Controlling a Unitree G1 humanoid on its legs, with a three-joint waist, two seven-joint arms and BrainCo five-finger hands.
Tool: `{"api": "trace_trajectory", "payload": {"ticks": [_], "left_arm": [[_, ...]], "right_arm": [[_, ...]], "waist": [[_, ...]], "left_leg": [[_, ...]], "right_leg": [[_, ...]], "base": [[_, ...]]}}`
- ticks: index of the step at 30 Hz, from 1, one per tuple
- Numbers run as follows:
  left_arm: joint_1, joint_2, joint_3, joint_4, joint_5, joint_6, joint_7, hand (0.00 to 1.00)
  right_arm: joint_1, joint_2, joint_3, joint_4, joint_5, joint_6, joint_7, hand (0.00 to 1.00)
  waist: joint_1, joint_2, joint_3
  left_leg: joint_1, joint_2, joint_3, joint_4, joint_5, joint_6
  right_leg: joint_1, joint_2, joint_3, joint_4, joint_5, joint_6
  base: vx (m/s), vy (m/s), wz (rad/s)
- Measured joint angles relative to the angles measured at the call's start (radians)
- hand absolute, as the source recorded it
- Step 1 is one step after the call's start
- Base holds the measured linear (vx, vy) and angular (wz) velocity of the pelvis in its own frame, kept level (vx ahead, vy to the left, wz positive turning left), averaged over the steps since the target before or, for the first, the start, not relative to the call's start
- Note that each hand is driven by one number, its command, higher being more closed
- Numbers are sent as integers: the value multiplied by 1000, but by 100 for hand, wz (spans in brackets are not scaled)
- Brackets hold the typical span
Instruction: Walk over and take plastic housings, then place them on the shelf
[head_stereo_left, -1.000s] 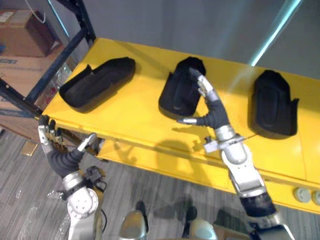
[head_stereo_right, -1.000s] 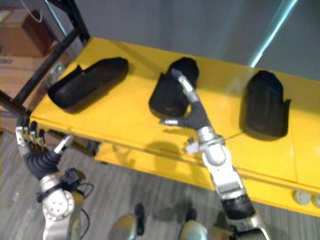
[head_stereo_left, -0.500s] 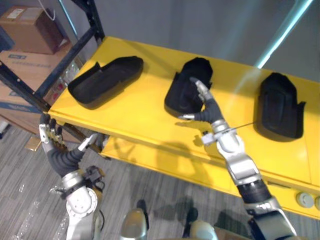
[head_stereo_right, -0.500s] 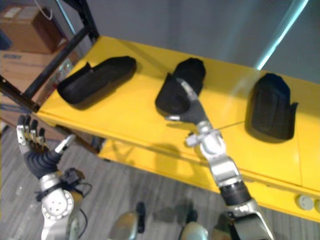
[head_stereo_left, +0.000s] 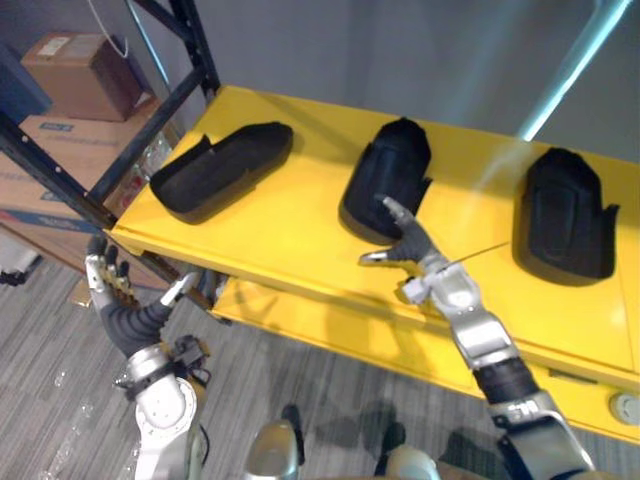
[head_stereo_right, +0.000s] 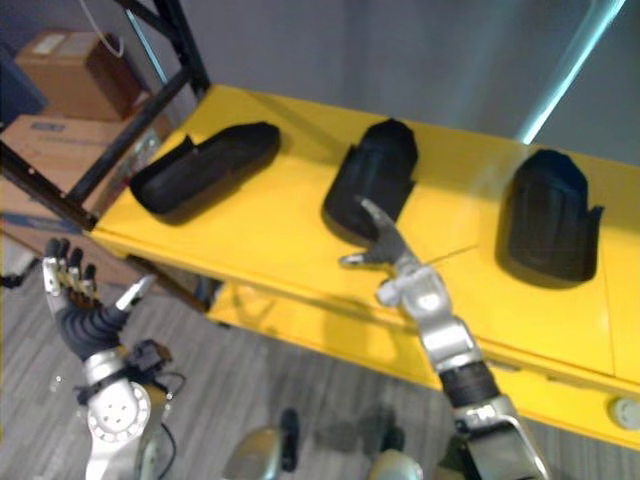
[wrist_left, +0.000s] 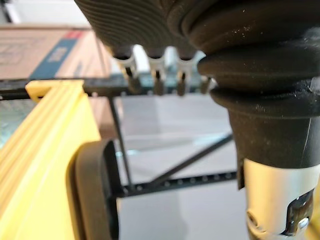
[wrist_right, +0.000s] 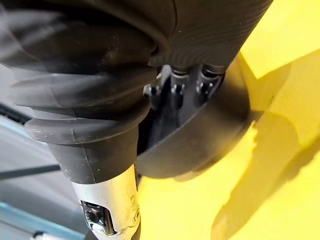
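Left eye view first: I've got the yellow table (head_stereo_left: 280, 240) in front of me with three black plastic housings lying on it, well apart. The left housing (head_stereo_left: 222, 170) is near the black rack (head_stereo_left: 170, 100), the middle housing (head_stereo_left: 390, 175) is at the centre, and the right housing (head_stereo_left: 565, 212) is out toward the far side. My right hand (head_stereo_left: 408, 246) is over the table at the near end of the middle housing, fingers straight and thumb spread, gripping nothing. From here I can't tell whether the tips touch it. My left hand (head_stereo_left: 112, 292) is below the table's left corner, over the grey floor (head_stereo_left: 60, 400), fingers upright and relaxed, empty. Cardboard boxes (head_stereo_left: 75, 65) sit behind the rack. Right eye view shows the same layout, all three housings flat on the table, none lifted. Left wrist view: straight fingers (wrist_left: 157, 75) point toward a box and the rack's bars, with the table's yellow edge beside them. A dark rounded shape sits on that edge, and I can't say what it is. Right wrist view: straight fingertips (wrist_right: 175, 87) are right up against the dark curved wall of the middle housing, which rests on yellow. The hand is not curled round it.
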Motion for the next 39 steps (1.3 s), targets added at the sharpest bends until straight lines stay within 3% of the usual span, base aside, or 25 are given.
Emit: {"api": "trace_trajectory", "payload": {"ticks": [7, 23, 26, 28, 30, 37, 39], "left_arm": [[2, 0, 2, 28, 0, 0, 1, 0], [1, 0, 10, 28, -2, 0, -1, 0], [1, 0, 10, 28, -2, 0, -1, 0], [1, 0, 10, 28, -2, 0, -1, 0], [2, 0, 10, 28, -2, -1, -1, 0], [8, -2, 14, 16, 40, -36, 4, 0], [8, -2, 19, -12, 89, -42, 16, 0]], "right_arm": [[2, -20, 0, 2, -17, 17, 16, 0], [9, -27, -2, 0, -30, 5, 25, 0], [9, -27, -3, -6, 32, -72, 23, 0], [8, -27, -3, -16, 130, -141, 17, 0], [8, -10, -16, -76, 229, -249, -42, 0], [110, 157, -170, -384, 289, -529, -232, 0], [177, 195, -170, -453, 313, -576, -256, 0]], "waist": [[1, -10, -6], [1, -33, -14], [1, -33, -14], [2, -33, -14], [3, -33, -14], [-6, -33, -14], [-20, -33, -14]], "left_leg": [[13, 0, 12, -14, 6, 1], [17, 1, 16, -27, 11, -2], [17, 2, 16, -26, 11, -2], [16, 2, 15, -26, 11, -2], [16, 2, 14, -25, 11, -2], [17, -1, 14, -28, 10, -1], [20, -2, 16, -31, 11, -1]], "right_leg": [[0, -2, 9, 0, 4, -3], [-2, -1, 10, -3, 6, -3], [-2, 0, 10, -3, 6, -3], [-1, 0, 10, -3, 6, -3], [-1, 0, 9, -3, 6, -3], [1, -1, 8, -8, 5, -3], [1, -1, 9, -10, 4, -4]], "base": [[-2, 0, -3], [-2, -1, -1], [0, 0, 0], [0, 0, 0], [0, 0, 0], [0, 0, 0], [0, 0, -4]]}}
